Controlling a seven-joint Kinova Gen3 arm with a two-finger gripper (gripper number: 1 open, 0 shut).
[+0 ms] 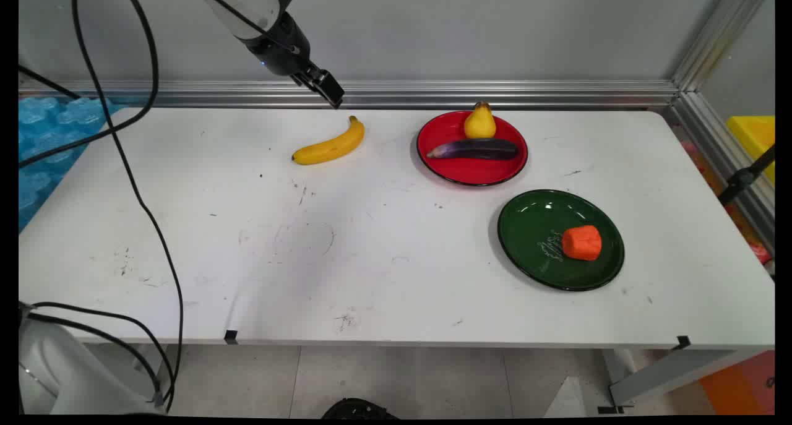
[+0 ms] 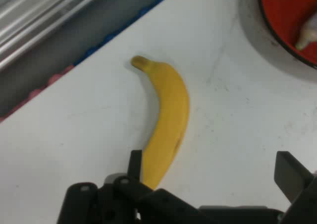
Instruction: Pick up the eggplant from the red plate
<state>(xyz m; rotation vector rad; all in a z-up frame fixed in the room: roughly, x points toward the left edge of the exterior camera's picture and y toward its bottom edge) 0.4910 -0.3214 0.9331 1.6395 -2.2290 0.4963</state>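
1. Gripper (image 1: 331,94) hangs above the table's (image 1: 371,276) far edge, fingers spread apart, nothing between them
2. Nearest thing: yellow banana (image 1: 330,145) lying flat on the table, just below and beside the gripper; in the hand view the banana (image 2: 166,120) runs between the spread fingers (image 2: 290,177)
3. Red plate (image 1: 473,171) to the right carries a pear (image 1: 479,122) and an eggplant (image 1: 476,148)
4. Green plate (image 1: 532,227) nearer the camera holds an orange block (image 1: 582,242)
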